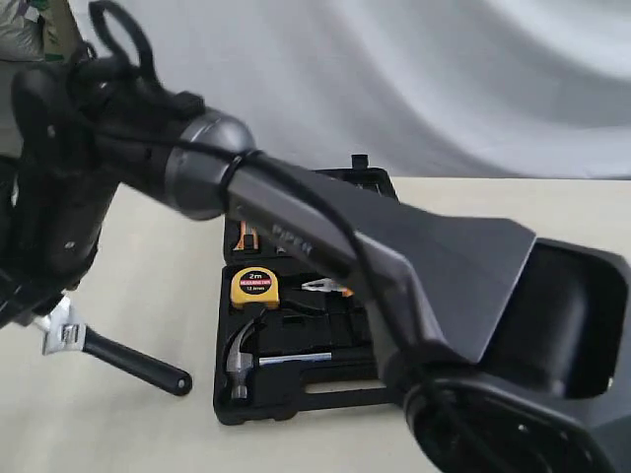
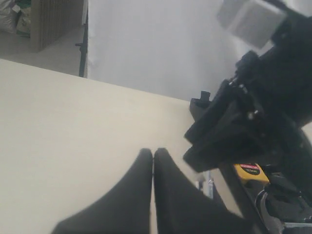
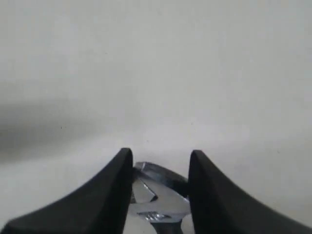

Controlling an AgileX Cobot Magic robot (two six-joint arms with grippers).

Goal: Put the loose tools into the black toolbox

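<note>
While the right gripper [image 3: 161, 157] is clamping the black-handled adjustable steel wrench [image 3: 157, 197] by its polished silver head, that rigid, weighty tool is probably risking slipping as its long handle levers

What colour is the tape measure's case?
Yellow. The tape measure has a red-banded label and lies in the black toolbox. It shows best in the exterior view.

My right claw [image 3: 160, 155] and left claw [image 2: 152, 152] are both matt black. The silver-headed, black-handled steel adjustable wrench [image 1: 113, 352] glints against the flat, pale cream counter [image 1: 118, 434]. The moulded plastic toolbox [image 1: 296, 399] is black. The round-cornered tape measure [image 1: 255, 288] is yellow with a red-and-black label, and the claw hammer [image 1: 240, 357] has a grey steel head. The draped cloth [image 1: 414, 79] is white, shaded grey in its folds.
</note>
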